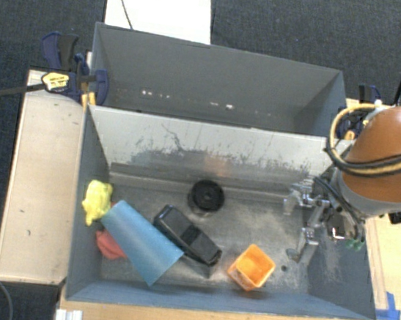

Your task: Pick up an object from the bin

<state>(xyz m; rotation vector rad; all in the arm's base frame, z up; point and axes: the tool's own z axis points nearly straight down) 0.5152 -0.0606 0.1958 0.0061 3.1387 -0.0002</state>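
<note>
The gripper [307, 233] hangs over bare floor by the right wall of the bin [209, 149], open or closed I cannot tell, and the nearest thing, an orange cup [251, 266], sits near the front edge.

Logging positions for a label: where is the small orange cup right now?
Camera view: the orange cup lies right of centre near the bin's front wall, between the black block at view-left and the gripper at view-right.

Red thing [107, 245] mostly hidden under blue cup [140, 243], arm [389, 163] cut off at right
</note>
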